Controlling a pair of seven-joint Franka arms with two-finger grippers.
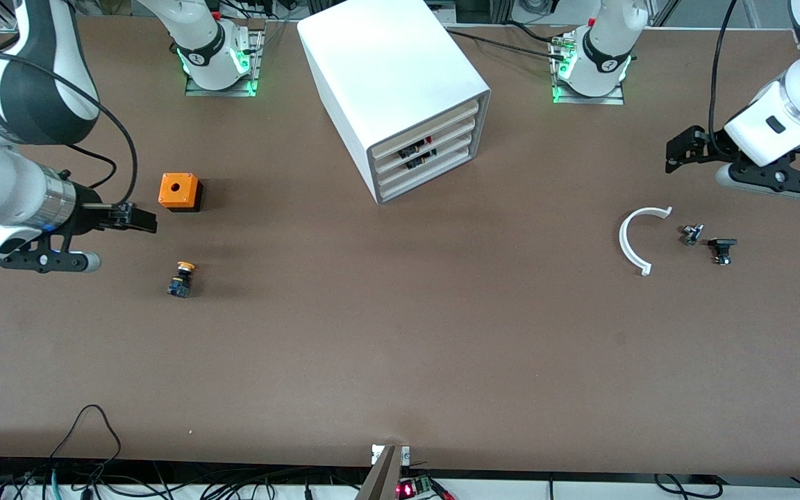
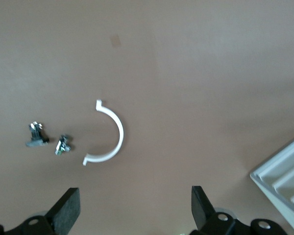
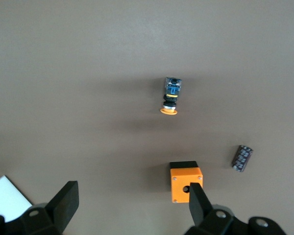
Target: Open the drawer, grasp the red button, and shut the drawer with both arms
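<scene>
From the front camera, one big white cabinet (image 1: 400,90) stands in the middle of the desk (image 1: 400,347). It has four drawers (image 1: 428,139), one above the other, and all four are pushed in. Some small dark bits (image 1: 415,151) with red spots peek out between the middle drawers. I cannot tell if one of them is the red button.

There are two arms. The right hand (image 1: 144,221) hangs over the desk at the right arm's end, just beside one orange box (image 1: 179,192). One yellow button (image 1: 181,279) lies on its side, nearer to the camera than the box. The left hand (image 1: 672,156) hangs over the desk at the left arm's end. Near it lie one white curved piece (image 1: 632,243) and two tiny metal parts (image 1: 692,234) (image 1: 722,248), close beside the curved piece.

From the left wrist camera, the left hand (image 2: 133,196) has its two fingers spread wide with nothing between them. On the desk are the one white curved piece (image 2: 118,128), the two tiny metal parts (image 2: 36,137) (image 2: 62,145) and one corner of the cabinet (image 2: 284,181).

From the right wrist camera, the right hand (image 3: 131,193) also has its two fingers spread wide and holds nothing. On the desk are the one yellow button (image 3: 171,95), the one orange box (image 3: 186,181) and one little dark tube (image 3: 242,157) near the box.
</scene>
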